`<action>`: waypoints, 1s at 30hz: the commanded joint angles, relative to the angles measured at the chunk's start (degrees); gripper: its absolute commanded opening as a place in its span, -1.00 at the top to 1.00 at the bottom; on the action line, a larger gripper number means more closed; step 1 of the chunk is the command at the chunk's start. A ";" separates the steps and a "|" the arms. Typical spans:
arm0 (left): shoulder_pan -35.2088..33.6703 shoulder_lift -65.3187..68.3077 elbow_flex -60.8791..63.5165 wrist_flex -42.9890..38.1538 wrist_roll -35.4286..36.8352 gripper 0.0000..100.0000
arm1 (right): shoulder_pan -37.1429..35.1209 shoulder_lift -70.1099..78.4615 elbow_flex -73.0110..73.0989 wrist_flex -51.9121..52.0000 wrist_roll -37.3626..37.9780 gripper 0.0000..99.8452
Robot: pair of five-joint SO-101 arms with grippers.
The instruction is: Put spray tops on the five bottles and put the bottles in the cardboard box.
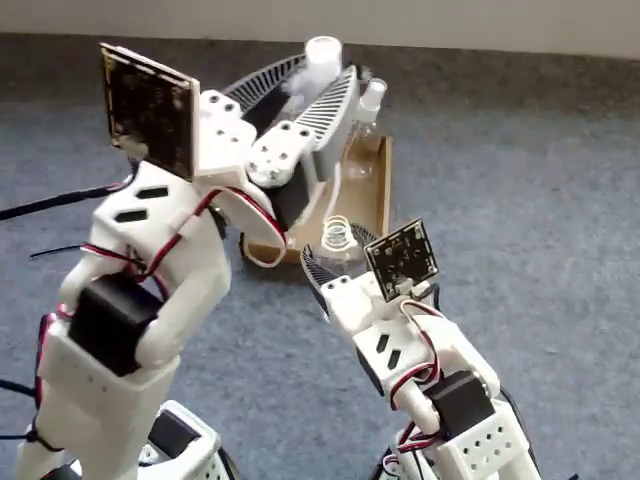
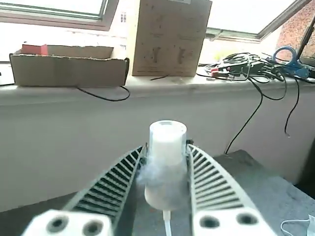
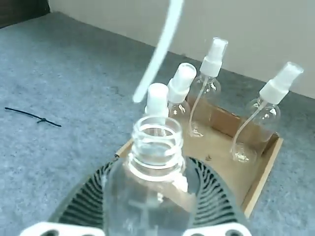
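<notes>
Fifth bottle [image 3: 155, 162]: uncapped, last of five outstanding.
Held upright between right gripper [image 3: 152, 169] fingers, over the table [image 3: 59, 88] by the cardboard box [image 3: 263, 167]. Spray top [image 2: 166, 162] clamped in left gripper [image 2: 166, 147] fingers above, dip tube [image 3: 157, 49] near the open neck. Four capped bottles [image 3: 209, 88] already boxed. Remaining: seat top, box bottle.

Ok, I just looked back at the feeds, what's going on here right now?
The left gripper holds a spray top up in the air, with its tube hanging over the open bottle. The right gripper grips that bottle by the cardboard box. Four capped bottles stand in the box, so this is the last one.
</notes>
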 commanded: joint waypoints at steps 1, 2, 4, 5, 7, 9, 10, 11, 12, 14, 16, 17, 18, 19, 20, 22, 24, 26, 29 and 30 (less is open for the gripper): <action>2.86 -0.22 2.07 -6.59 0.26 0.99 | -0.13 -0.75 1.36 -4.26 -0.62 0.99; 2.95 -0.22 2.33 -6.68 0.26 0.99 | -0.13 -0.75 2.42 -5.49 -0.62 0.99; 2.86 -0.22 2.51 -6.77 0.26 0.99 | -0.13 -0.75 3.74 -6.99 -0.62 0.99; 2.68 -0.13 2.59 -6.77 0.26 0.99 | -0.13 -0.75 4.00 -7.16 -0.62 0.99; 2.59 -0.13 3.56 -6.86 0.18 0.99 | -0.13 -0.75 4.00 -7.16 -0.62 0.99; 2.59 -0.22 5.49 -6.86 0.18 0.99 | -0.13 -0.84 4.00 -7.16 -0.62 0.99; 2.59 -0.22 6.73 -6.86 0.18 0.99 | -0.13 -0.84 4.00 -7.16 -0.62 0.99; 2.51 -0.22 8.04 -6.95 0.09 0.99 | -0.13 -0.84 4.00 -7.16 -0.62 0.99; 2.07 -0.40 9.27 -7.03 -0.44 0.99 | -0.13 -0.84 4.00 -7.16 -0.62 0.99; 0.57 -0.57 11.12 -7.12 -1.49 0.99 | -0.13 -0.84 4.00 -7.16 -0.62 0.99; -0.31 -0.57 12.09 -7.12 -1.49 0.99 | -0.13 -0.84 4.00 -7.16 -0.62 0.99; -0.84 -0.66 12.44 -7.12 -1.49 0.99 | -0.13 -0.84 4.00 -7.16 -0.62 0.99; -1.10 -0.66 12.44 -6.86 -1.49 0.99 | -0.13 -0.84 4.00 -7.16 -0.62 0.99; -1.10 -0.66 12.44 -6.86 -1.41 0.99 | -0.13 -0.84 4.00 -7.16 -0.62 0.99; -1.10 -0.66 12.44 -6.86 -1.41 0.99 | -0.13 -0.84 4.00 -7.25 -0.62 0.99; -0.92 -0.66 12.44 -6.86 -1.41 0.99 | -0.04 -0.84 4.00 -7.25 -0.62 0.99; -0.92 -0.75 12.18 -6.86 -1.41 0.99 | 1.19 -0.84 4.09 -7.25 -0.62 0.99; -0.92 -0.75 12.44 -5.80 -1.41 0.99 | 3.30 -0.84 4.00 -7.34 -0.79 0.99; -0.48 -0.75 12.00 -1.67 -1.41 0.99 | 5.58 -0.84 4.00 -7.43 -5.19 0.99; 0.22 -0.75 12.00 -0.62 -1.41 0.99 | 5.93 -0.84 4.00 -7.43 -6.33 0.99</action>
